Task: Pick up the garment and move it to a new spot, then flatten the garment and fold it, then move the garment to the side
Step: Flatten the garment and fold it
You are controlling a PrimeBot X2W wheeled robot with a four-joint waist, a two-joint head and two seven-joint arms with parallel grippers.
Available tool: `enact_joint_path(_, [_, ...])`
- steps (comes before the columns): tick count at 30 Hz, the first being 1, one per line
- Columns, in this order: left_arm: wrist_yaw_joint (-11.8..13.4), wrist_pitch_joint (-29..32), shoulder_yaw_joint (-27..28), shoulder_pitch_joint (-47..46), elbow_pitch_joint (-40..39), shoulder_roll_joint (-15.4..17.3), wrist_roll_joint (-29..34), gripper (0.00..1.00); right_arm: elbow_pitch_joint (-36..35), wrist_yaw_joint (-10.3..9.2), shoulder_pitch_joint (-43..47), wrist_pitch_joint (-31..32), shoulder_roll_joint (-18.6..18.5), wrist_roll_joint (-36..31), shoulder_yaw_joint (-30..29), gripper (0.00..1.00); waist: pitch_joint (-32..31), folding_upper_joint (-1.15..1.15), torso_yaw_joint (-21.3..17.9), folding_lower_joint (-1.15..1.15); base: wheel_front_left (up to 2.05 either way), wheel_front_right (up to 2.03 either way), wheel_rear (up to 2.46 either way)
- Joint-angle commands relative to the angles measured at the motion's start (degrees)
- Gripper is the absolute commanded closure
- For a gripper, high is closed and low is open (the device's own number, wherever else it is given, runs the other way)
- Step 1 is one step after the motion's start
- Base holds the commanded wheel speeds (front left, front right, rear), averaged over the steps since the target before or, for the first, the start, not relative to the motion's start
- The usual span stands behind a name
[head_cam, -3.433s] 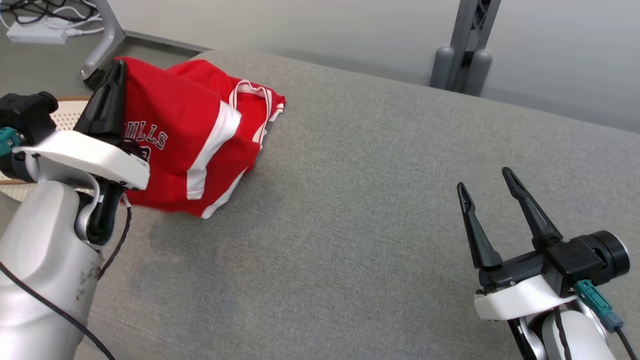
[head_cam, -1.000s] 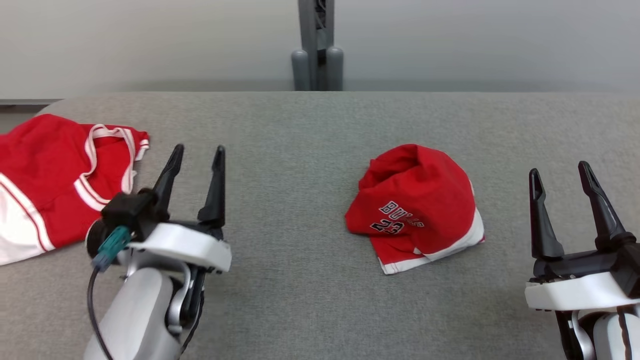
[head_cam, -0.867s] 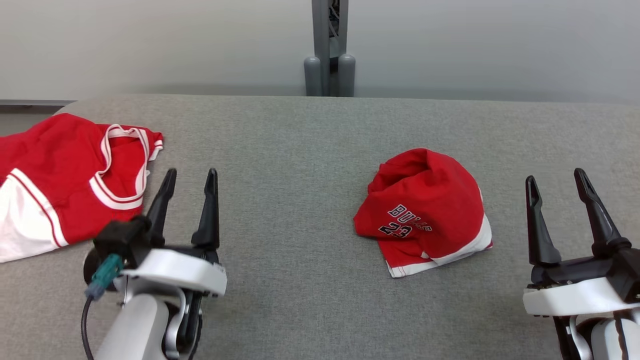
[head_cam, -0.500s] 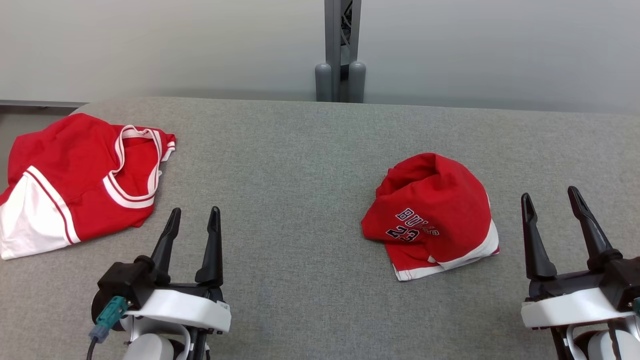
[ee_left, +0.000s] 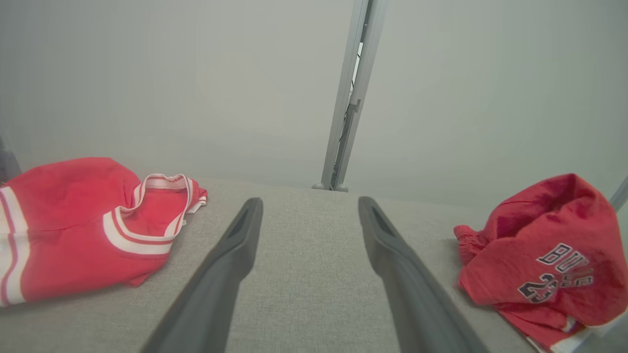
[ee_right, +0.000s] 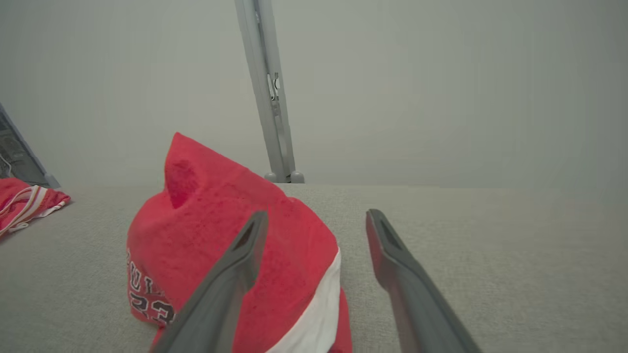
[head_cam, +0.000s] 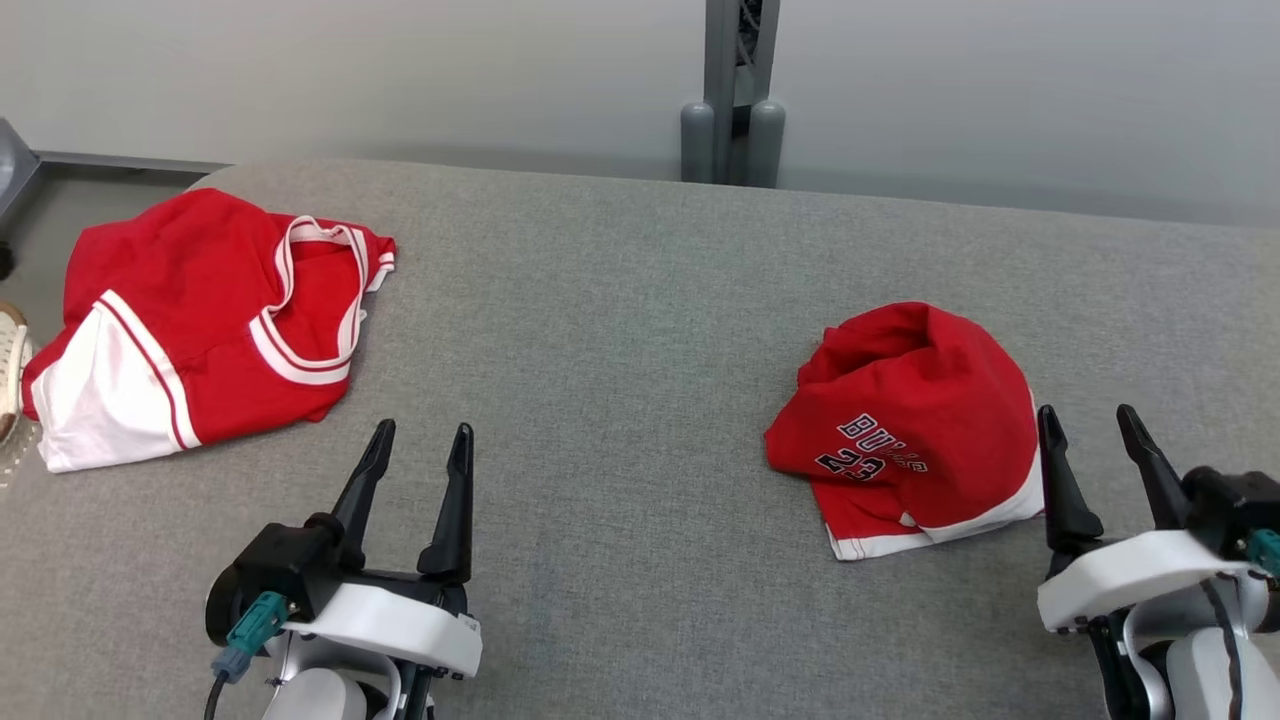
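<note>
We see a grey fabric tabletop (head_cam: 640, 300) with a crumpled red garment (head_cam: 905, 400) right of centre, lettered BULLS 23, white hem toward us, and a flatter red jersey (head_cam: 200, 330) with white trim at the far left corner, well apart from it. Left gripper (head_cam: 423, 430) sits low left between the two, fingers spread, nothing in them. Right gripper (head_cam: 1085, 412) sits low right, fingers spread and empty, its inner finger just beside the crumpled red garment's right edge, contact unclear. Behind the tabletop we note a grey post (head_cam: 733, 100) against a pale wall (head_cam: 400, 70).
</note>
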Motion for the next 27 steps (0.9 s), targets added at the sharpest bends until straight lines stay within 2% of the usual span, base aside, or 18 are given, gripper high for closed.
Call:
enact_joint_path(1, [-0.3, -0.3, -0.2, -0.8, 0.1, 0.1, 0.2, 0.0, 0.4, -0.02, -0.8, 0.3, -0.5, 0.6, -0.4, 0.0, 0.7, 0.0, 0.7, 0.0, 0.0, 0.0, 0.0])
enact_joint_path(5, [-0.4, -0.3, -0.8, -1.5, 0.5, 0.1, 0.0, 0.0, 5.5, -0.02, -5.2, 3.6, -0.4, 3.8, -2.5, 0.0, 2.2, 0.0, 2.2, 0.0, 0.0, 0.0, 0.0])
enact_joint_path(10, [-0.4, -0.3, -1.7, -2.6, 0.3, 0.1, -0.6, 0.0, 10.0, -0.02, -9.4, 6.6, -0.5, 2.4, -4.7, 0.0, 3.7, 0.0, 3.8, 0.0, 0.0, 0.0, 0.0])
enact_joint_path(16, [0.4, -0.3, -2.7, -3.9, 0.2, 0.1, -1.9, 0.0, 15.5, -0.02, -14.4, 9.5, -0.4, 2.4, -10.5, 0.0, 5.3, 0.0, 5.2, 0.0, 0.0, 0.0, 0.0])
enact_joint_path(27, [1.2, -0.3, -3.9, -5.4, 0.0, 0.1, -3.0, 0.0, 21.0, -0.02, -18.2, 14.7, -0.4, 5.8, -9.6, 0.0, 6.4, 0.0, 6.3, 0.0, 0.0, 0.0, 0.0])
